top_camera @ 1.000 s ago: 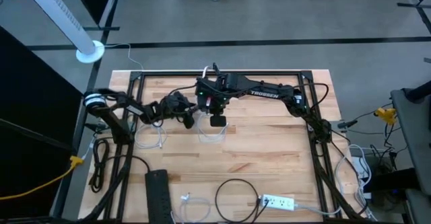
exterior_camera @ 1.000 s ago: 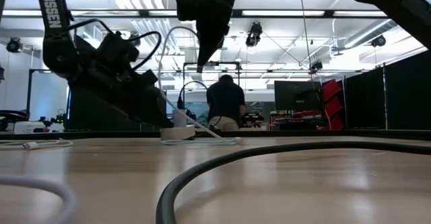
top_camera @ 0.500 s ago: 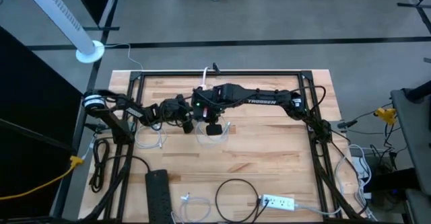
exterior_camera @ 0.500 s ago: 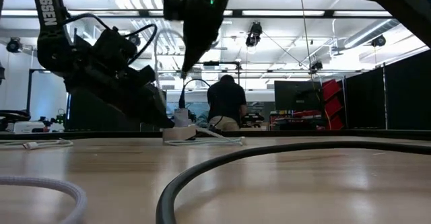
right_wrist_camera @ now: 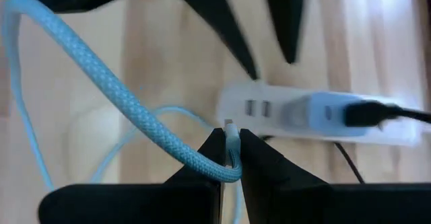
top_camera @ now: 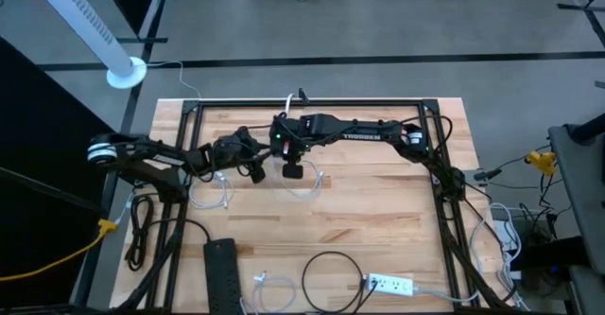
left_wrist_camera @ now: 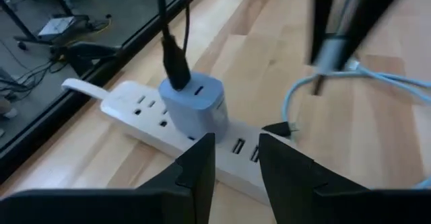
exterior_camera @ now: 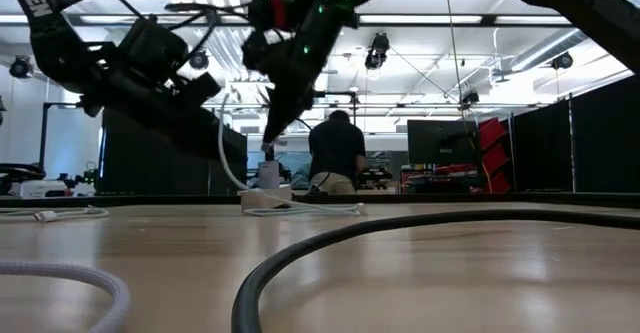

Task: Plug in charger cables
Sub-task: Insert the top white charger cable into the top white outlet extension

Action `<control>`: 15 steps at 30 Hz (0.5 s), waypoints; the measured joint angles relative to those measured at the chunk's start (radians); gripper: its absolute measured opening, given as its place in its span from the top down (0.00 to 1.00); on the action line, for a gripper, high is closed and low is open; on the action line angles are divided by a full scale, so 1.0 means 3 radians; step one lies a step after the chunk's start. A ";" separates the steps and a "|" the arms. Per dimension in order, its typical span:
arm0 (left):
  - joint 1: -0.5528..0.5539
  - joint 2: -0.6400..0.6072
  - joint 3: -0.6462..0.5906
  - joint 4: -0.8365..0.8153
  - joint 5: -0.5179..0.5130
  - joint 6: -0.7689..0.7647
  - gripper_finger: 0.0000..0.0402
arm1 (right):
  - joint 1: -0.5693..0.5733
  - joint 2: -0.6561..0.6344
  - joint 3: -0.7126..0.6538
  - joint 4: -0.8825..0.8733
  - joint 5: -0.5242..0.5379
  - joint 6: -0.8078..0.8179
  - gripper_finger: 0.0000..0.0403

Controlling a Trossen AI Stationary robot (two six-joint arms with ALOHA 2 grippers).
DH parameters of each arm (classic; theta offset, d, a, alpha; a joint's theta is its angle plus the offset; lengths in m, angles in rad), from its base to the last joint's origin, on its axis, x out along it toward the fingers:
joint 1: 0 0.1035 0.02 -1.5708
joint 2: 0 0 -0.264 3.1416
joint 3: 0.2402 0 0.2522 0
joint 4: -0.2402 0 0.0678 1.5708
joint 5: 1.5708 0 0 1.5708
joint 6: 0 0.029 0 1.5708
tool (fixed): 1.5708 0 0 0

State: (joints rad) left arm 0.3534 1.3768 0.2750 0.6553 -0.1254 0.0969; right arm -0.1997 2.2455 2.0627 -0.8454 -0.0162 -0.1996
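Grippers, two, both above the table's far-centre area. Right gripper [right_wrist_camera: 231, 158]: fingers pinched narrow on the plug end of a pale blue braided cable [right_wrist_camera: 128, 106]; the plug tip pokes out between the fingertips, directly above a white power strip [right_wrist_camera: 269, 111] with USB slots. Whether the plug touches the strip cannot be made out. In the high view this gripper [top_camera: 292, 169] hangs at the arm's tip, the cable beneath it a faint loop [top_camera: 301, 190].

Left gripper [left_wrist_camera: 234, 158]: fingers parted by a narrow gap, nothing visibly between them, poised over the same strip [left_wrist_camera: 151, 126]. Its place in the high view [top_camera: 253, 170] is at 9 o'clock of the right gripper, close by.

Strip fittings: one pale blue adapter [left_wrist_camera: 196, 106] plugged in upright, a black cable [left_wrist_camera: 174, 52] entering its top; the cable's upper run is cut off by the frame edge.

Other cables: black loop [top_camera: 332, 279] at the table's 6 o'clock edge; white coil [top_camera: 216, 194] below the left gripper; ends too small to read.

Low view: strip [exterior_camera: 266, 199] in plain sight below both arms.
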 joint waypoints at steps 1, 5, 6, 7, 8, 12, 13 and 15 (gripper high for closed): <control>0.0036 0.0056 0.0001 0.0006 -0.0004 0.0001 0.74 | -0.0019 -0.0001 -0.0005 0.0043 0.0003 0.0005 0.96; 0.0182 0.0315 -0.0002 0.0395 -0.0071 -0.0074 0.74 | -0.0055 -0.0001 -0.0020 0.0062 0.0003 -0.0026 0.96; 0.0212 0.0375 -0.0001 0.0553 -0.0074 -0.0083 0.75 | -0.0057 -0.0001 -0.0026 0.0069 0.0002 -0.0036 0.96; 0.0239 0.0436 0.0001 0.0666 -0.0074 -0.0088 0.75 | -0.0057 -0.0001 -0.0033 0.0074 0.0002 -0.0054 0.96; 0.0260 0.0499 0.0013 0.0730 -0.0072 -0.0090 0.75 | -0.0057 -0.0001 -0.0042 0.0080 0.0002 -0.0068 0.96; 0.0300 0.0699 0.0125 0.0724 0.0002 -0.0089 0.77 | -0.0057 -0.0001 -0.0085 0.0084 -0.0005 -0.0091 0.96; 0.0298 0.0753 0.0167 0.0721 0.0039 -0.0098 0.77 | -0.0061 -0.0003 -0.0109 0.0105 -0.0002 -0.0096 0.96; 0.0295 0.0881 0.0257 0.0642 0.0095 -0.0117 0.78 | -0.0074 -0.0004 -0.0153 0.0138 0.0003 -0.0092 0.96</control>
State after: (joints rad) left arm 0.4419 1.6411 0.3521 0.8479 -0.0968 0.0618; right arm -0.2218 2.2444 2.0169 -0.8041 -0.0153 -0.2273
